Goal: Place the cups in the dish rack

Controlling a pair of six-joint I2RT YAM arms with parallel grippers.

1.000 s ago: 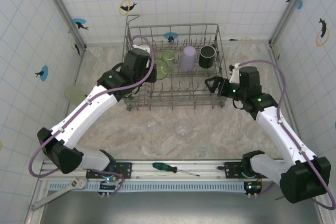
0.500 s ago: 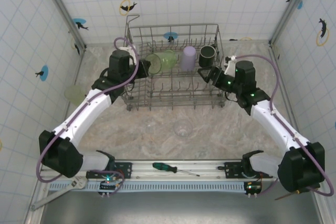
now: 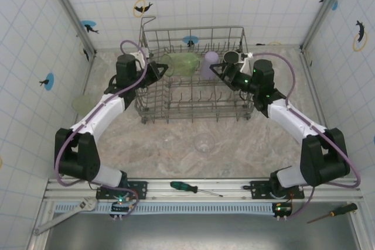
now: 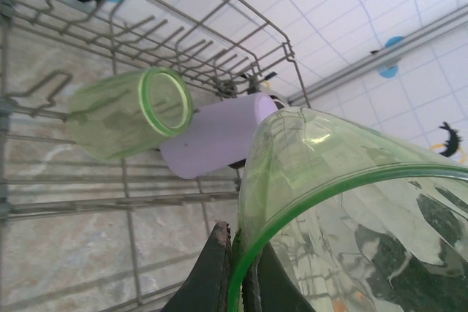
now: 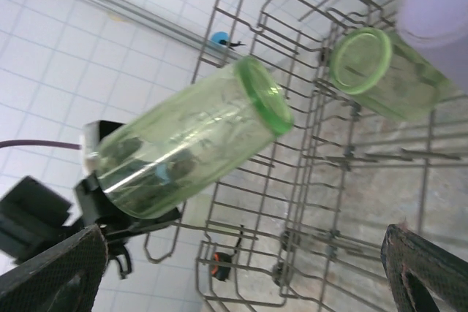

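From above: a marbled beige bench (image 3: 246, 144) boxed in by white tiled walls dotted with dolphin stickers and yellow rings. The dish rack (image 3: 196, 106), grey wire with rows of tines, sits at the middle of the bench's far edge. At the rack's far-left corner, the left claw (image 3: 161, 68) is clamped on the held green tumbler (image 3: 171, 65). Beside it a second green tumbler (image 3: 188, 62), the lilac tumbler (image 3: 211, 64) and the black mug (image 3: 231, 57) line the rack's far side. The right claw (image 3: 218, 73) hovers just by the lilac one. Out on the bench, near the middle, stand one clear tumbler (image 3: 168, 140) and another clear tumbler (image 3: 204, 141); a pale green tumbler (image 3: 82, 105) sits at the left edge.

Left wrist now: the left claw (image 4: 235, 261) pinches the thick glossy rim of the held green tumbler (image 4: 351, 217), fingers nearly together on the wall. Beyond, the second green tumbler (image 4: 128, 111) stands upside down on the wires, touching the matte lilac tumbler (image 4: 212, 137).

Right wrist: the right claw (image 5: 241, 253) is spread wide with nothing in it. Across the dish rack (image 5: 322, 239), the left claw (image 5: 110, 210) grips the held green tumbler (image 5: 183, 151), tilted almost flat. The second green tumbler (image 5: 373, 67) shows its base, with the lilac tumbler (image 5: 439, 5) alongside.
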